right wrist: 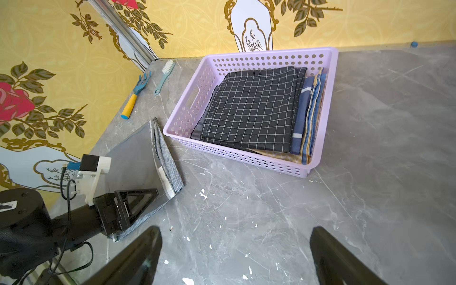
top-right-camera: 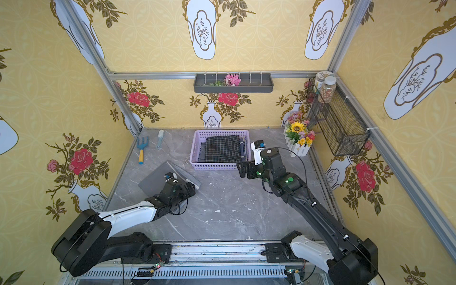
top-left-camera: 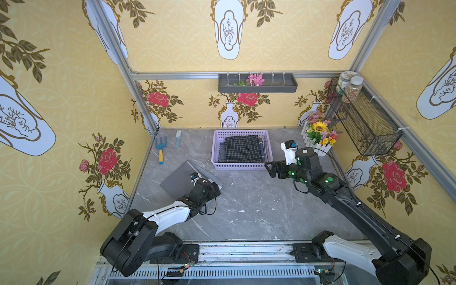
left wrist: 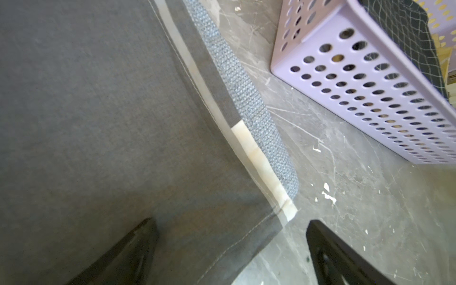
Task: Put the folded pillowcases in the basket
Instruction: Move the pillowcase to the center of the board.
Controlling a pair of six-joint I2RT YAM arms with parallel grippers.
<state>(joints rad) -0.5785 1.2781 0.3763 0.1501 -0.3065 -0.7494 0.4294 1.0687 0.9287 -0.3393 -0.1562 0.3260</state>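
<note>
The left pincer (left wrist: 232, 223) stood wide open and held nothing. One of its black fingers (left wrist: 128, 249) was over the grey pillowcase (left wrist: 98, 111). The other was over the bare table (left wrist: 345, 185), so a corner of the cloth lay between them. I could not tell if the fingers touched the cloth.

The pillowcase was folded flat on the table, with a thicker, bumpy strip along the side that faced the basket (left wrist: 370, 98). It was not in the basket. In both top views the pillowcase (top-left-camera: 177, 180) (top-right-camera: 154, 180) lay near the basket's near left corner, a little apart from it.

The basket (top-left-camera: 241, 167) was lilac with round holes and stood at the back of the table, about in the middle. A black cloth with white squares (right wrist: 251, 111) lay on top inside it, with blue striped cloths (right wrist: 309, 106) folded beside it.

The right pincer (right wrist: 237, 230) was wide open too, and empty. In a top view the right pincer (top-left-camera: 271, 169) hung just beside the basket's near right corner.

Farther out, a blue fork with a yellow handle (top-left-camera: 161, 153) and a small brush (top-left-camera: 178, 139) lay by the back left corner. A box of flowers (top-left-camera: 320, 135) stood in the back right corner. On the walls hung a dark grey tray (top-left-camera: 271, 86) and a black wire basket (top-left-camera: 370, 128) with two jars (top-left-camera: 351, 90).
</note>
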